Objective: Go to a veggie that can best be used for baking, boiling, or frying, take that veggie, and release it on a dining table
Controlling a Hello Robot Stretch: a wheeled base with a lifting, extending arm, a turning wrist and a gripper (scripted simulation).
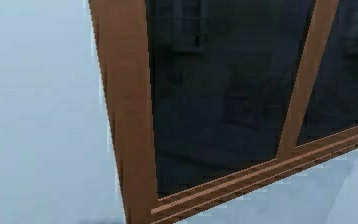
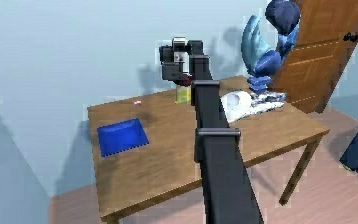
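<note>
Blob (image 2: 184, 95): small, yellowish, at far edge of wooden table (image 2: 157, 150) | fingers (image 2: 173, 76): near it, cannot tell if grasping

Matt wooden table (image 2: 162, 170), glossy window (image 1: 227, 90)

The arm (image 2: 223, 150) is a dark, charcoal square bar with flat faces, its upper face catching a paler grey sheen. At its twelve o'clock end sit two small white squares (image 2: 185, 46) bearing black marks. At nine o'clock of them is the gripper (image 2: 171, 74), a blocky dark body with thin dark fingers
</note>
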